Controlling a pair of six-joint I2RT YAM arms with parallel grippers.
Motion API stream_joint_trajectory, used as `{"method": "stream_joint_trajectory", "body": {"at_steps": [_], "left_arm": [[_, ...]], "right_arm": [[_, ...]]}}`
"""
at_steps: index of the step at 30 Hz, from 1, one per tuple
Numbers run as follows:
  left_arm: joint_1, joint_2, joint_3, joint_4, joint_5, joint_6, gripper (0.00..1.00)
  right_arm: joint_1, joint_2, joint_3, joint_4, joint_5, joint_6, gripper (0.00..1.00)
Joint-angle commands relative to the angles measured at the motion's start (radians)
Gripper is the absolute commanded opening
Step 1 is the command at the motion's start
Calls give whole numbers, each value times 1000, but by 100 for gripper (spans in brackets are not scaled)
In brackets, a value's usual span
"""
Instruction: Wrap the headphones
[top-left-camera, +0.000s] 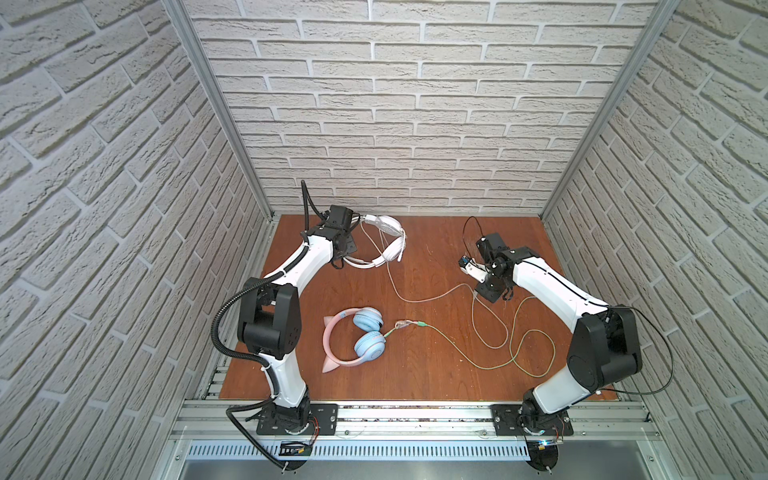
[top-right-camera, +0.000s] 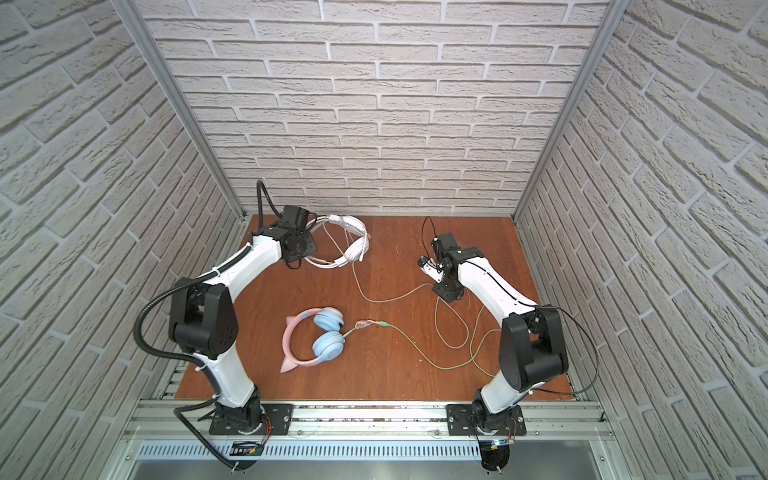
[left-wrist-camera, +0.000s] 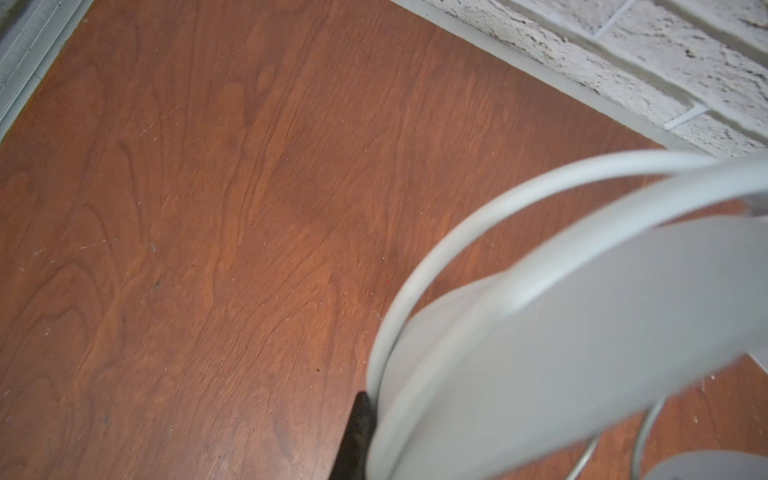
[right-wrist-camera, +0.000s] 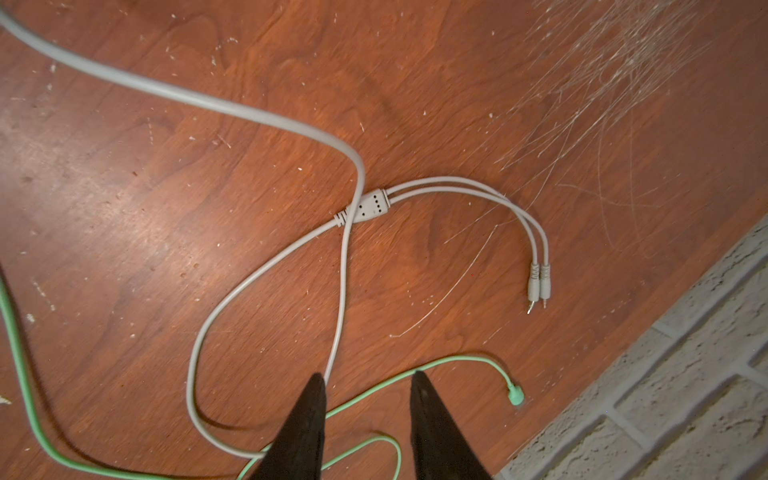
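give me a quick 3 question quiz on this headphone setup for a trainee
1. True or false: the pink cat-ear headphones lie nearer the back wall than the white headphones.
2. The pale grey cable ends in: A) one plug B) two plugs C) a bare wire.
3. Fill in: the right gripper is ___, holding nothing.
Key: 1 false; 2 B; 3 open.

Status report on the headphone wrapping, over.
Left gripper shut on white headphones. Right gripper open above pale cable, holding nothing. Green cable crosses it; both lie unwound.
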Motion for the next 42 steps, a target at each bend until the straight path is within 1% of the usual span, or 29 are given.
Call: {"method": "stream_joint_trajectory", "body": {"at_steps": [1, 4, 7, 10, 13, 18, 21, 24, 27, 33, 35, 37, 38, 39, 41, 42], "left_arm": [[8, -27, 4, 80, 21, -13, 0], [8, -22, 5, 82, 21, -11, 0], [7, -14, 9, 82, 25, -13, 0], [8, -9, 12, 79, 30, -14, 0], [8, -7, 16, 74, 32, -11, 0], [7, -4, 17, 72, 33, -11, 0], [7, -2, 19, 70, 33, -10, 0], [8, -3, 19, 68, 34, -8, 0], [7, -3, 18, 66, 35, -5, 0], [9, -3, 19, 61, 40, 4, 0], [9, -4, 18, 60, 40, 8, 0], [10, -7, 15, 57, 38, 8, 0], [13, -7, 14, 58, 38, 10, 0], [13, -9, 13, 57, 37, 11, 0], [13, -7, 14, 58, 36, 11, 0], [13, -7, 14, 56, 37, 12, 0]], "right_arm": [[2, -30, 5, 53, -31, 34, 41], [18, -74, -10, 87, -183, -35, 43], [48, -118, -49, 167, -264, -104, 46], [76, -120, -57, 172, -319, -173, 51], [142, -104, -72, 179, -295, -229, 57], [222, -58, -88, 183, -263, -258, 58], [269, -25, -102, 210, -207, -268, 58], [290, 6, -107, 245, -167, -280, 58], [316, 43, -100, 265, -71, -306, 58], [323, 143, -87, 297, 26, -371, 57], [323, 171, -85, 314, 36, -381, 56], [323, 198, -72, 322, 33, -381, 53], [323, 210, -61, 319, 28, -379, 49], [324, 220, -47, 306, 26, -374, 43], [332, 234, -21, 282, 26, -359, 27], [333, 234, -20, 276, 17, -358, 21]]}}
